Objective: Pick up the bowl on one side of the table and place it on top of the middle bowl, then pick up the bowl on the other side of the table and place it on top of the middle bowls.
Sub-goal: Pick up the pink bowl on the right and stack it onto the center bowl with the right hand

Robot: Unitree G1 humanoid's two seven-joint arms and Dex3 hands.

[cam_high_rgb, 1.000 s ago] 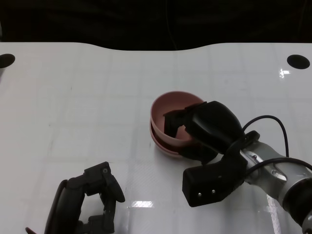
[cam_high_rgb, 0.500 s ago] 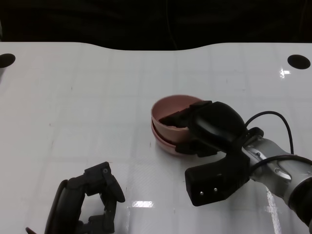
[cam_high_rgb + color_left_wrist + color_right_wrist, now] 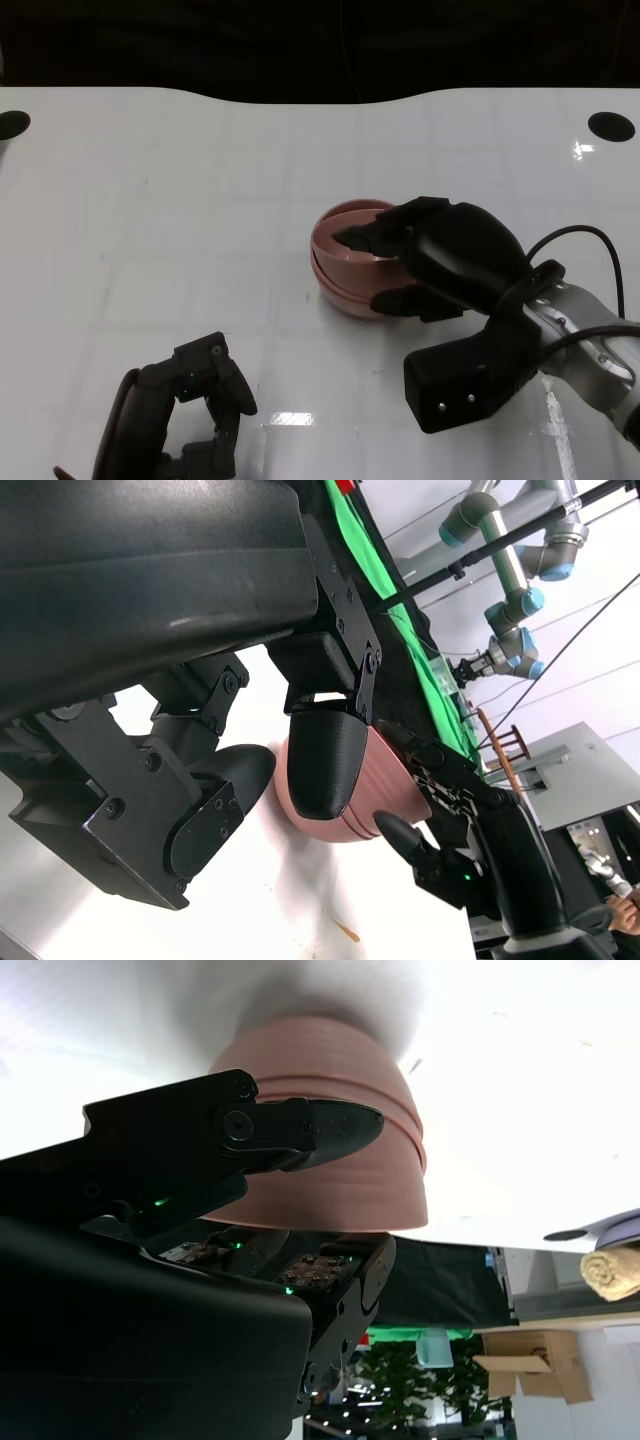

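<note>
Over the stacked bowls (image 3: 345, 270), right robot hand (image 3: 440, 255) is open.

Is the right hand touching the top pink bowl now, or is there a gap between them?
Cannot tell. In the head view the right hand overlaps the top pink bowl rim, fingers inside and outside; no view plainly shows contact or a gap.

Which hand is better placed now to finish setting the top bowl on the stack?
Right. The right hand is at the pink stacked bowls, its fingers over the top bowl's rim. The left hand sits near the table's front edge, apart from the bowls.
</note>
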